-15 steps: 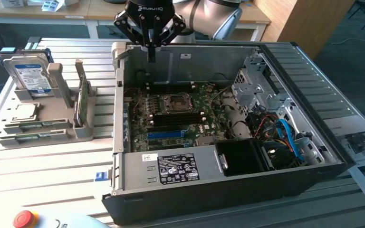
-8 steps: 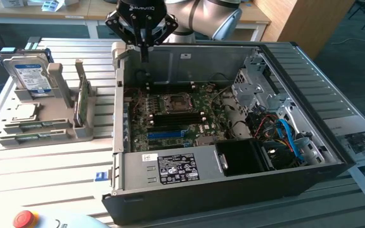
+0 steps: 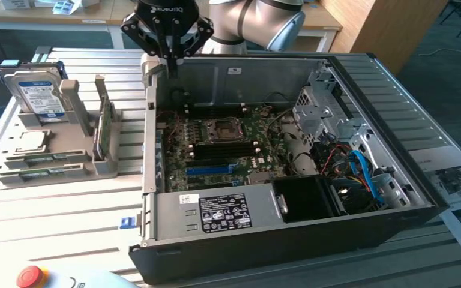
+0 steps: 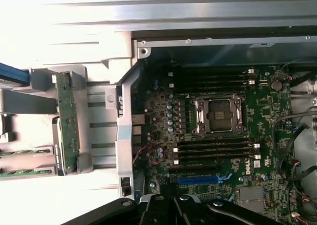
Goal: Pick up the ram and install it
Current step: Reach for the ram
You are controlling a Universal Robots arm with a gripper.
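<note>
Where the counter (image 3: 54,222) comes nearest, a red stop button (image 3: 32,276) sits toward the exterior view's left.

Beyond it lies an open computer case (image 3: 295,240), its side panel off. The power supply (image 3: 222,213) with its dark label fills the near end. Farther in, the motherboard (image 3: 230,153) is exposed, showing a long blue slot (image 3: 210,170), empty black memory slots (image 4: 215,148) and the bare processor socket (image 3: 218,130).

On the exterior view's left of the case, a grey holder (image 3: 54,165) rests on the counter. An expansion card stands on edge in this holder, just outside the case wall. It is seated in its groove and nothing grips it. Two green ram sticks lie flat in the holder's nearer trays. A silver hard drive (image 3: 40,96) with a blue label stands upright at the holder's far end.

Farthest back, the claw (image 3: 170,55) hangs over the case's far left corner. Its fingers are drawn fully together with nothing seen between them.
</note>
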